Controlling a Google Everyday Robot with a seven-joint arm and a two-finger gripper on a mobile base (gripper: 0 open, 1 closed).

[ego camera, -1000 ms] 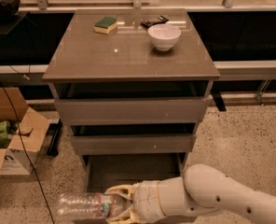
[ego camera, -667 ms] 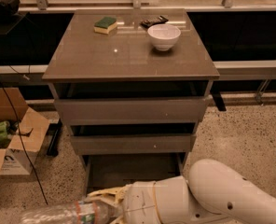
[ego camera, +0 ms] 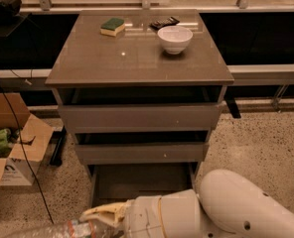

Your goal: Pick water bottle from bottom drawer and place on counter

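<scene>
Down at the bottom edge, the gripper (ego camera: 101, 218) clamps the water bottle (ego camera: 57, 230), a blurred smear, half cut off. The arm (ego camera: 236, 207) hides the bottom drawer (ego camera: 142, 180) front. The dark object (ego camera: 165, 22) behind the bowl (ego camera: 175, 37) looks like a remote control.

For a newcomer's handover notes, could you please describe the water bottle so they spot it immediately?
Find the drawer cabinet; its bottom drawer is pulled open. Just in front, at the picture's lower edge, the gripper holds the water bottle, the only clear, crinkled plastic thing there.
</scene>
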